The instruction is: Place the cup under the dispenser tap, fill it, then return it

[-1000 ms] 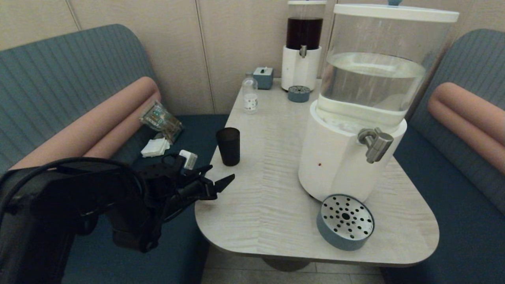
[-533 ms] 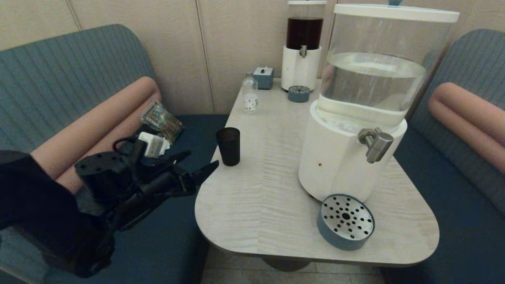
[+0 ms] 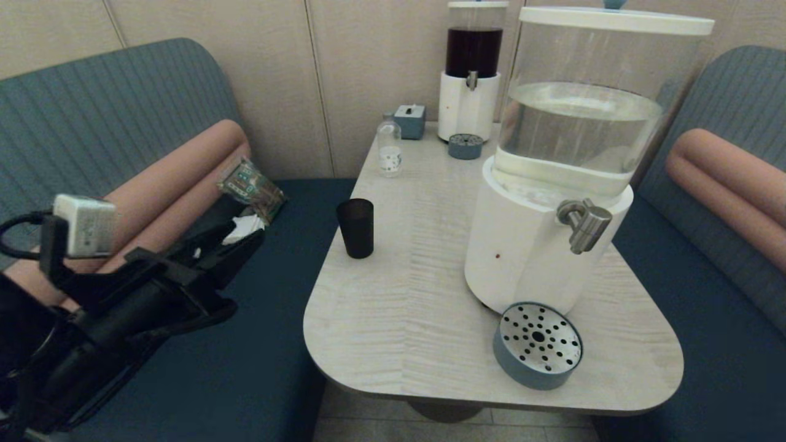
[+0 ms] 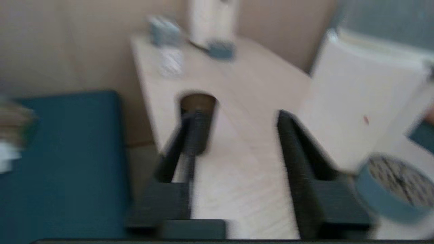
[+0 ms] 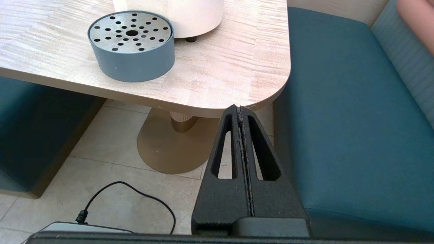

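The black cup [image 3: 355,228] stands upright near the table's left edge, untouched. My left gripper [image 3: 242,236] hangs open and empty over the blue bench seat, left of the table and well short of the cup. In the left wrist view the cup [image 4: 198,100] shows beyond the left finger, with the open gripper [image 4: 235,117] aimed across the tabletop. The steel dispenser tap [image 3: 583,224] juts from the white-based water dispenser [image 3: 522,258], nothing beneath it. My right gripper [image 5: 239,109] is shut and empty, low beside the table's near right corner.
A round blue drip tray [image 3: 538,344] with a perforated steel top sits in front of the dispenser, also drip tray [image 5: 131,45]. A small clear bottle [image 3: 389,149], a dark-liquid dispenser [image 3: 471,73] and a small blue box [image 3: 410,120] stand at the back. Tissues and a packet [image 3: 250,184] lie on the left bench.
My left arm has pulled back leftward from the table edge, away from the cup, and now hangs over the bench. The cup has not moved.
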Tool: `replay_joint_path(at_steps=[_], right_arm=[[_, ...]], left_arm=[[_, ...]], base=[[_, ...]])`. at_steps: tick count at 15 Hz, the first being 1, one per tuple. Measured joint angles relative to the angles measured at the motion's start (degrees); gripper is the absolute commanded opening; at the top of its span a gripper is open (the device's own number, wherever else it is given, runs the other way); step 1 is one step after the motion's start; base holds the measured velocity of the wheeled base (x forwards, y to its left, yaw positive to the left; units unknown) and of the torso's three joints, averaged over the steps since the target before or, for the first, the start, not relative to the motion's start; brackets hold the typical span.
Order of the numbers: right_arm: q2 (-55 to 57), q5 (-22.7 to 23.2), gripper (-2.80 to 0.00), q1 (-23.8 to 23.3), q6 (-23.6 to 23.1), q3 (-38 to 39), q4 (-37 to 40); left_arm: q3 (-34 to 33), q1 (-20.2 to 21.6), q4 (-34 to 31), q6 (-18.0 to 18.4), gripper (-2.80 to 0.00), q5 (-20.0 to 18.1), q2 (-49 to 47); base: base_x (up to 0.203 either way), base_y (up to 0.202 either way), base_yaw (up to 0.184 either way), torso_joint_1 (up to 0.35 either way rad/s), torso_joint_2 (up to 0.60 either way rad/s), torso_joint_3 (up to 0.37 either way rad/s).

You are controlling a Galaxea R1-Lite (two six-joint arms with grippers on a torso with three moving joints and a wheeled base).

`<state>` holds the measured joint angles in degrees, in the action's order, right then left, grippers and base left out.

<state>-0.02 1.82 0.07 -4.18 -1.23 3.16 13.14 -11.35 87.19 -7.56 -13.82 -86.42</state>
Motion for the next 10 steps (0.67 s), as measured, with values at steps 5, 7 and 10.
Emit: replay_joint_path(at_steps=[5, 7, 10], right_arm=[[0.0, 0.0, -2.8, 0.0, -0.01, 0.0, -0.01], [0.0, 0.0, -2.8, 0.0, 0.0, 0.0, -0.02], [0.0, -0.01, -2.8, 0.0, 0.0, 0.0, -0.02]], left_arm=[[-5.45, 0.67, -1.54, -1.31, -2.8, 10.83, 15.81], [-7.18, 3.46, -2.4, -1.53, -2.8, 12.73, 21.85], [-10.82, 7.59, -2.88, -1.69, -2.8, 12.92, 30.35]], base=[[0.0, 0.0, 0.0, 0.0, 0.0, 0.0], [0.0, 0.0, 0.0, 0.0, 0.0, 0.0], [0.0, 0.0, 0.0, 0.0, 0.0, 0.0]])
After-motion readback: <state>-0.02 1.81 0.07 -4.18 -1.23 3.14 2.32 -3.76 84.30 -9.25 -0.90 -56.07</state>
